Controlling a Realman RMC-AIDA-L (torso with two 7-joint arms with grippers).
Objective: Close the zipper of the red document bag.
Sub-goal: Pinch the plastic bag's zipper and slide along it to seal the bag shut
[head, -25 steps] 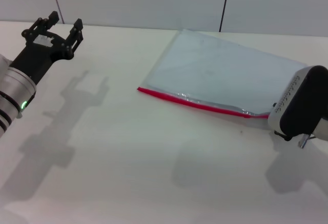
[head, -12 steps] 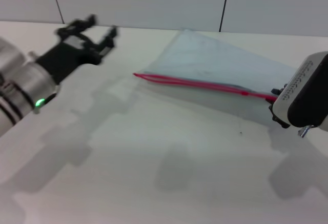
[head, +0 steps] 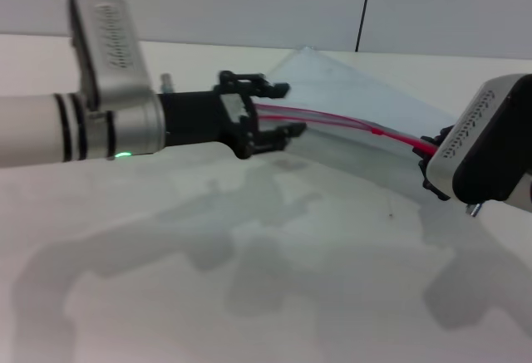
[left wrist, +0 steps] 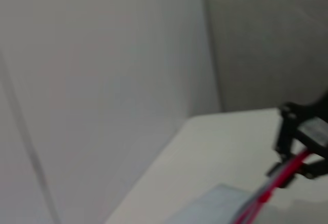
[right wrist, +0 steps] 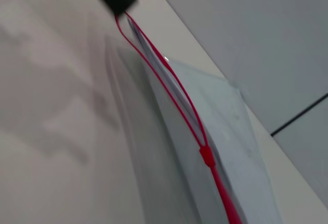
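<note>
My left gripper (head: 278,112) has swung in, fingers spread around the zipper (head: 332,120) end of the red document bag (head: 349,101), lifted off the desk (head: 249,280); right gripper's (head: 432,168) fingers are closed on the other end.

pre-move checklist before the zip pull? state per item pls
1. Left gripper at the free end of the zipper: ok, open fingers straddle it.
2. Left fingers shut on that end: not ok.
3. Right gripper at the other end: ok; fingers grip it.
4. Zipper shut: not ok, two red strips apart from the slider toward the left gripper.
5. Red document bag red edge lifted off the table: ok.
</note>
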